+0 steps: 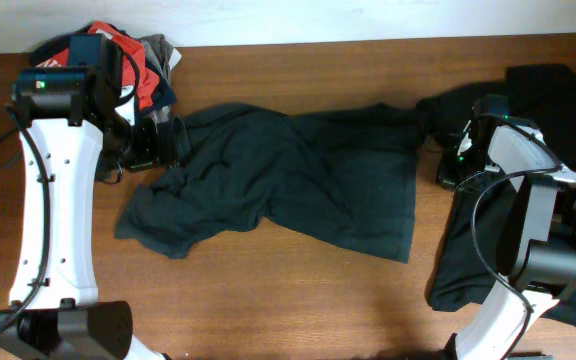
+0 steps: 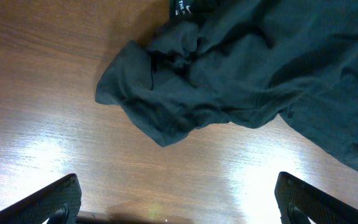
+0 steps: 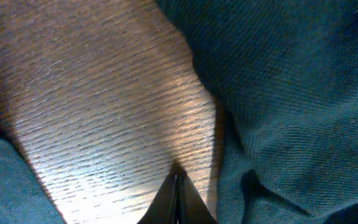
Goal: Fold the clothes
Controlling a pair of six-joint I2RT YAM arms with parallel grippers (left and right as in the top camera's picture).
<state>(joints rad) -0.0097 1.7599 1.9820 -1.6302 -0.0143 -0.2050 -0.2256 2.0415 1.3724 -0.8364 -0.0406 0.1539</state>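
Your left gripper (image 2: 179, 204) hangs spread wide beside the dark shirt (image 1: 298, 180); your right gripper (image 3: 179, 186) sits pressed together at the shirt's edge

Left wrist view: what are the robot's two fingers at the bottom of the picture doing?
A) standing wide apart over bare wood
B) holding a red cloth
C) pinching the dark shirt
A: the left gripper has its fingers in opposite bottom corners with only bare table between them; the dark green shirt lies beyond, untouched.
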